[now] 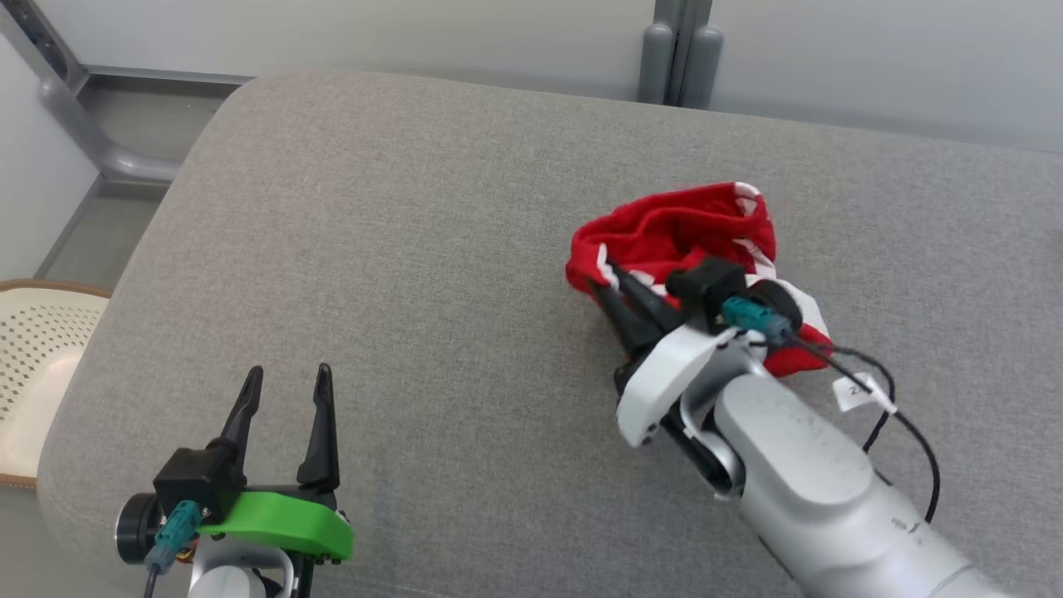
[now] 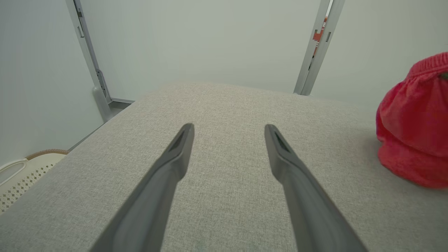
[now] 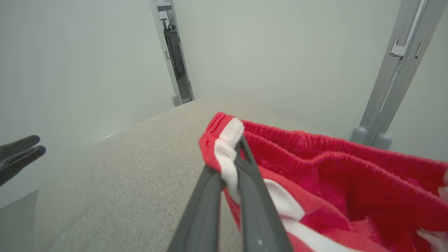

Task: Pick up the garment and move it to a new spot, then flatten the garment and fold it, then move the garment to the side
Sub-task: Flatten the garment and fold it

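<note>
Red garment (image 1: 681, 228) pinched at its edge in the right gripper (image 1: 600, 278); left gripper (image 1: 288, 371) splayed, well apart.

The left gripper (image 2: 229, 127) holds its two dark fingers spread wide apart above a grey upholstered surface (image 2: 227, 101). A bunched red garment (image 2: 413, 133) sits at the right edge. A cream perforated basket (image 2: 21, 178) shows at lower left.

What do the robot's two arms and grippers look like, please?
Both grippers have two long, tapering dark grey fingers on a black block with a teal plug. The left gripper sits on a green bracket; the right gripper on a white bracket, with a pale silver forearm and a looping black cable carrying a white tag.
</note>
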Robot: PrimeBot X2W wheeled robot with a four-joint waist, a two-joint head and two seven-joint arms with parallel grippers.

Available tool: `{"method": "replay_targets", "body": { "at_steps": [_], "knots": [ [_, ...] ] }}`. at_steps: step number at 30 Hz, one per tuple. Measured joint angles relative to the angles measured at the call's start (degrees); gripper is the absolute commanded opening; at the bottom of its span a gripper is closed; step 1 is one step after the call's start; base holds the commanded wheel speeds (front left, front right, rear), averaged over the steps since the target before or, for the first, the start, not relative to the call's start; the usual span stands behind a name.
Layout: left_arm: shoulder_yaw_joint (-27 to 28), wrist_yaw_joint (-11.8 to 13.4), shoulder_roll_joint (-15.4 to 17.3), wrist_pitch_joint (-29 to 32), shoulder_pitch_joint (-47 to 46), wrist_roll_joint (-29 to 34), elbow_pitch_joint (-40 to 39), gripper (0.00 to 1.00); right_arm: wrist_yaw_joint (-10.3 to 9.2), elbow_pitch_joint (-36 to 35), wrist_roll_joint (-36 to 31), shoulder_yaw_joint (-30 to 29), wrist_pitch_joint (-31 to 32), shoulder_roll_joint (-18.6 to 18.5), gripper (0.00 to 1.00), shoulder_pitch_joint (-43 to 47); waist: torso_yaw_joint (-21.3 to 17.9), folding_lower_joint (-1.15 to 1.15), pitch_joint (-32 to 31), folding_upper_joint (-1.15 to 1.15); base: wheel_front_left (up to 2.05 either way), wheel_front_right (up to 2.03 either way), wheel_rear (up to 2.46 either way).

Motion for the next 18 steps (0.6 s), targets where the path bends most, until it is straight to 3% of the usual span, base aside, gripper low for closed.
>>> {"method": "replay_targets", "body": {
  "at_steps": [9, 10, 11, 12, 18],
  "knots": [
    [-0.3, 0.0, 0.0, 0.0, -0.1, -0.5, 0.1, 1.0, 0.0, 3.6, 4.3, 13.9, 0.0, 2.2, 0.0, 6.2, 0.7, 0.0, 0.5, 0.0, 0.0, 0.0, 0.0],
    [-0.5, 0.0, 0.0, 0.0, -0.1, -0.7, 0.1, 1.0, -0.01, 3.9, 4.8, 15.3, -0.1, 2.3, 0.09, 6.8, 0.6, 0.0, 0.6, 0.0, 0.0, 0.0, 0.0],
    [-0.6, 0.0, 0.0, 0.0, -0.1, -1.0, 0.1, 1.0, -0.01, 4.1, 5.3, 16.6, -0.1, 2.4, 0.63, 7.3, 0.5, 0.0, 0.6, 0.0, 0.0, 0.0, 0.0],
    [-0.8, 0.1, 0.0, 0.0, -0.1, -1.2, 0.2, 1.0, -0.01, 4.2, 6.2, 17.7, -0.2, 2.4, 1.0, 7.7, 0.4, 0.0, 0.6, 0.0, 0.0, 0.0, 0.0],
    [-1.0, 0.4, 0.0, 0.0, 0.0, -1.4, 0.2, 1.0, 0.0, 3.3, 10.9, 17.3, -0.9, 2.6, 1.0, 7.0, -0.8, 0.0, 0.1, 0.0, 0.0, 0.0, 0.0]
  ]
}}
